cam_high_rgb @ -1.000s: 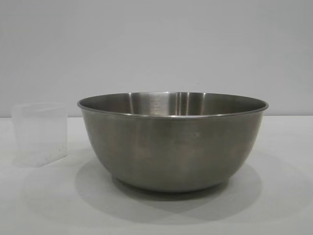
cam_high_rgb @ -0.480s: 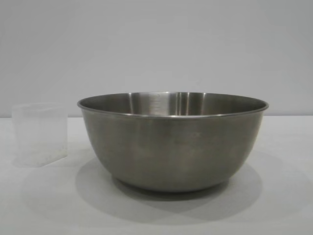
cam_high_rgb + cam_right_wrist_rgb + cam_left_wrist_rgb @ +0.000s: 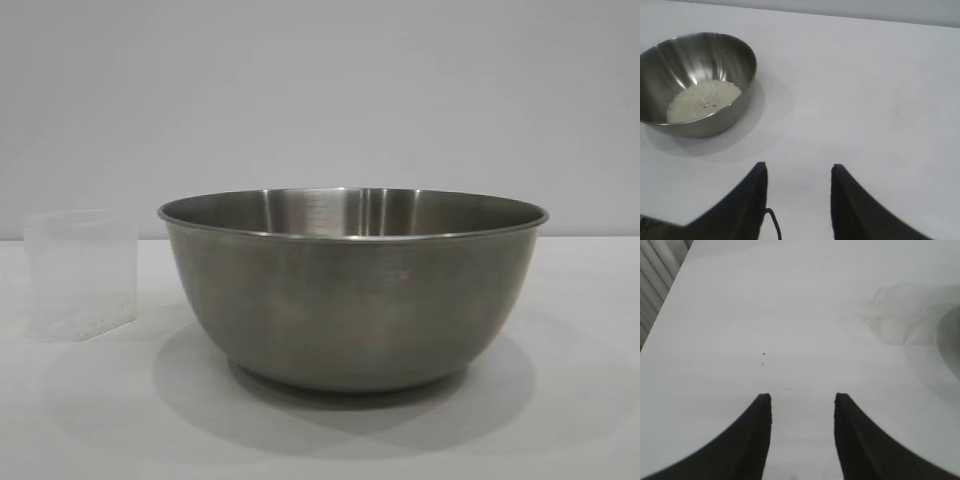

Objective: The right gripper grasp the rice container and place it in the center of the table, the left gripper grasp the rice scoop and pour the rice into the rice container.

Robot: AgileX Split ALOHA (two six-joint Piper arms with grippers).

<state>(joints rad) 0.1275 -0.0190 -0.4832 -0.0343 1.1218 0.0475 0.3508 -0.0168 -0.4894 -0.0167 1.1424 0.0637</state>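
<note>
Plain pale grey wall (image 3: 320, 90), backdrop behind the work surface. Ribbed, slatted panel (image 3: 657, 267), light grey, beyond the surface's far corner edge.

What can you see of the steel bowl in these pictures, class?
The bowl is large, round, brushed grey steel with a rolled rim and faint marks inside its far wall. It stands upright on the white table, casting a soft shadow. The right wrist view shows a patch of white rice on its bottom. The clear scoop stands beside it, apart. No gripper touches it.
</note>
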